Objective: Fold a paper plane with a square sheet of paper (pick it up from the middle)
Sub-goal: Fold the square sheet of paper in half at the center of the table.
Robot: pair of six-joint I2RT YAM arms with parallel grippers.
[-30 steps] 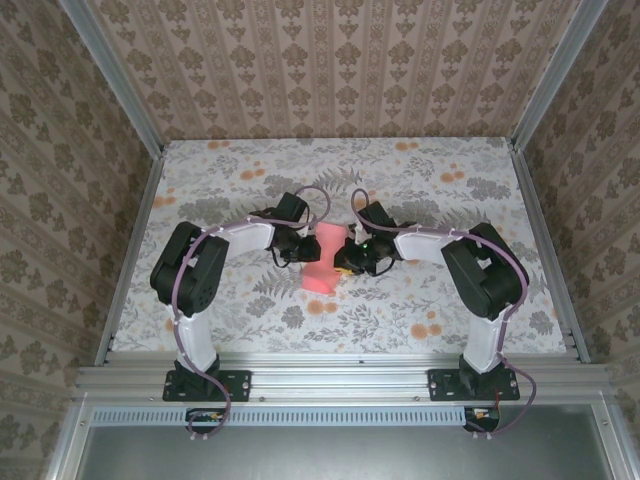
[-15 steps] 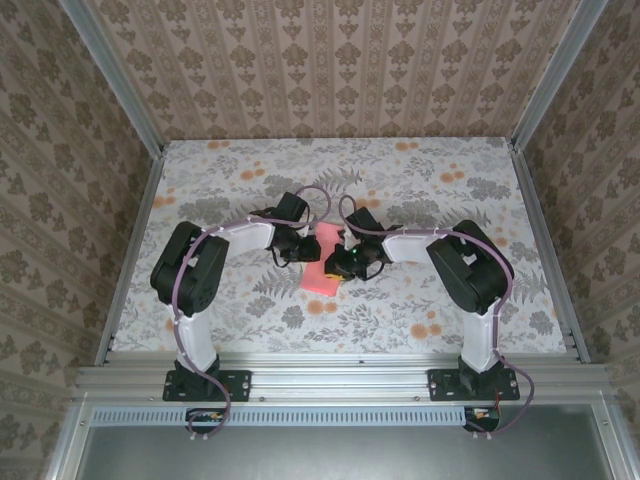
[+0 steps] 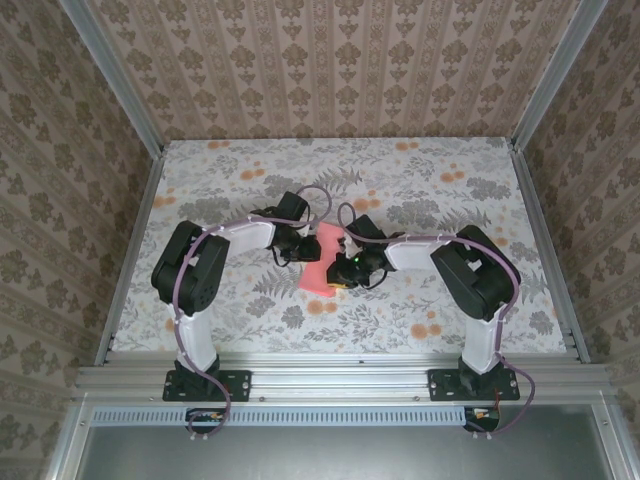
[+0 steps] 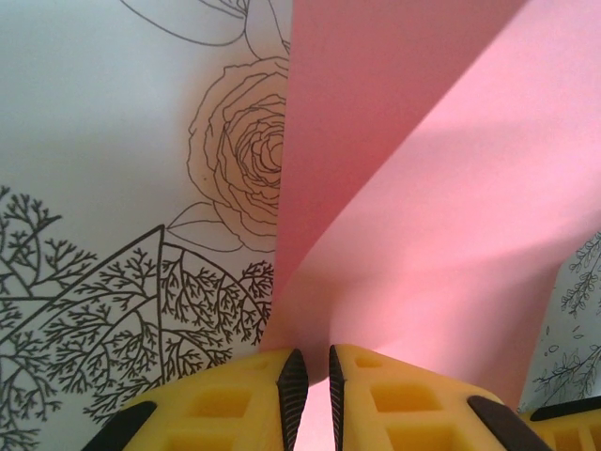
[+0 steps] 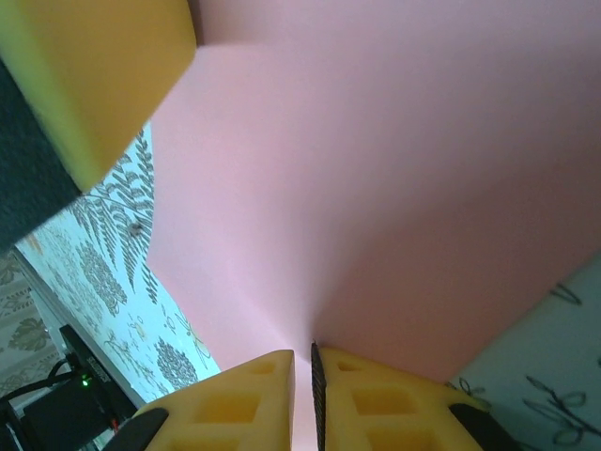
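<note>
The square sheet of paper (image 3: 318, 280) was pinched at opposite sides by the left claw (image 4: 313, 362) and the right claw (image 5: 302, 362), its long axis lying near-to-far between them.

**Ana:** How much of the pink paper (image 3: 317, 279) did the overhead view show?

**Ben:** Both ends. Its middle lay under the left gripper (image 3: 305, 252) and the right gripper (image 3: 340, 268), whose tips were tucked beneath their own bodies (any creases were too small to tell).

**Ana:** And the wrist cameras?

**Ben:** In both, the paper ran off the top and right edges, and the bottom edge cut off the fingers (image 4: 225, 399). The right wrist view also had a yellow block (image 5: 84, 66) in its top-left corner, cropped and too blurred to name.
</note>
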